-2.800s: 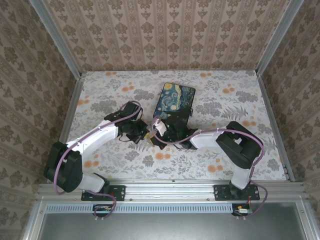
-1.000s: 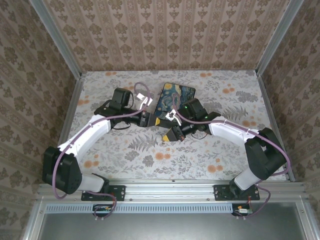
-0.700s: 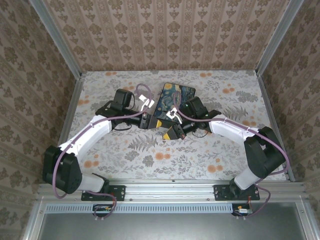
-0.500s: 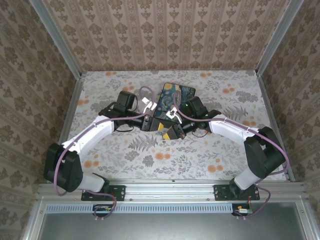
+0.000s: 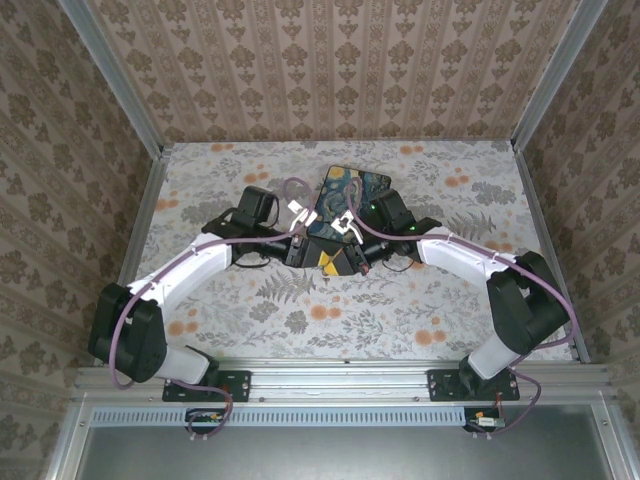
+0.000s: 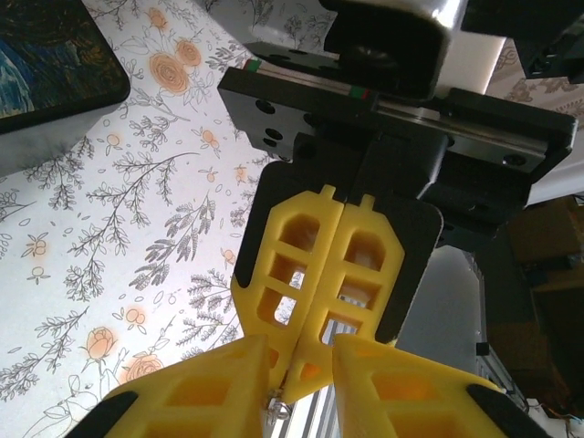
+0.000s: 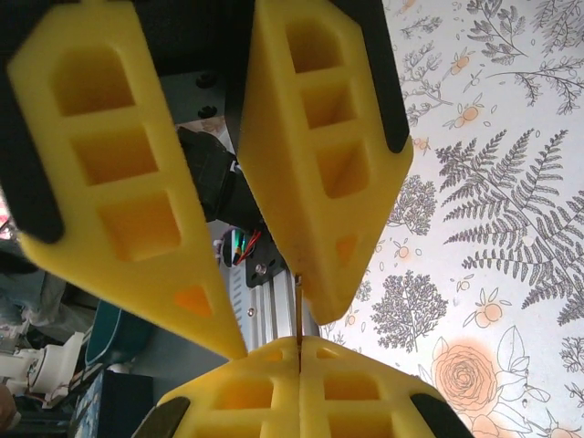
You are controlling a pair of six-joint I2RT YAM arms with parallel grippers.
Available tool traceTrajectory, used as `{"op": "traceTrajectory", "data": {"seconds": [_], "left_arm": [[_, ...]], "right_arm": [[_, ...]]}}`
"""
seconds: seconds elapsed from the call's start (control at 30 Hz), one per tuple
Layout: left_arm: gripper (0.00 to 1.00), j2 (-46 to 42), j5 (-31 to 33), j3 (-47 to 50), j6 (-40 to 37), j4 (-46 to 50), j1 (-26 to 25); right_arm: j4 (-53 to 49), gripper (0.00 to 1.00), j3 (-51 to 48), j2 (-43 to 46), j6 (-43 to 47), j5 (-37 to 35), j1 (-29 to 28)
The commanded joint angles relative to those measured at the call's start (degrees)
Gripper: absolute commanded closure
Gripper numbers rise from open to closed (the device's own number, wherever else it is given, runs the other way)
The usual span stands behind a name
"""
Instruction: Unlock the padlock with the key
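My two grippers meet tip to tip just in front of the box. The right gripper (image 5: 337, 262) (image 7: 299, 345) is shut on the key (image 7: 298, 310), a thin metal blade that sticks out past its yellow fingers. The left gripper (image 5: 309, 252) (image 6: 299, 351) is open, its fingers spread on either side of the right gripper's tips (image 6: 301, 365). The key's free end touches the inner side of one left finger (image 7: 319, 164). A small metal bit of the key (image 6: 278, 408) shows by the left finger. The padlock is hidden.
A black-sided box with a blue-and-yellow swirly lid (image 5: 352, 190) (image 6: 46, 46) lies just behind the grippers. The flowered table (image 5: 450, 300) is walled on three sides. A metal rail (image 5: 340, 372) runs along the near edge.
Both arms have moved to the right. The left gripper slid right and the right gripper slid right and back, so their tips now meet in front of the box.
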State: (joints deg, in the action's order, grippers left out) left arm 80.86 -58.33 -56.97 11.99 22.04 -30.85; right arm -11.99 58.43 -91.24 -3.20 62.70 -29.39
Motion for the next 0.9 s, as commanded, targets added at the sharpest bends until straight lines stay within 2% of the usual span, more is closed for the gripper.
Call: {"op": "traceTrajectory", "data": {"seconds": [0.0,0.27,0.6,0.63,0.73,0.8,0.87], "left_arm": [[0.76,-0.4,-1.9,0.9,0.1,-1.0,-0.4],[0.77,-0.7,-1.8,0.9,0.1,-1.1,-0.4],[1.0,-0.9,-2.4,1.5,0.7,-1.5,-0.4],[1.0,-1.0,-2.2,1.6,1.3,-2.2,-0.5],[1.0,-1.5,0.6,2.2,4.4,-4.8,-0.3],[1.0,-1.8,2.9,2.9,7.7,-7.7,0.3],[1.0,-2.3,4.7,4.2,12.5,-12.3,1.5]], "right_arm": [[1.5,1.0,1.9,-1.0,-0.3,2.3,0.5],[1.4,1.0,1.9,-1.6,0.0,2.6,1.0],[1.6,1.0,1.9,-1.7,0.1,2.8,1.7],[1.6,1.0,1.9,-1.8,0.0,2.7,1.6],[2.0,0.93,1.9,-1.8,-0.4,2.6,1.9],[2.5,0.77,1.4,-1.6,-1.3,2.3,2.3],[5.3,0.69,-0.1,-0.7,-3.5,1.8,2.9]]}}
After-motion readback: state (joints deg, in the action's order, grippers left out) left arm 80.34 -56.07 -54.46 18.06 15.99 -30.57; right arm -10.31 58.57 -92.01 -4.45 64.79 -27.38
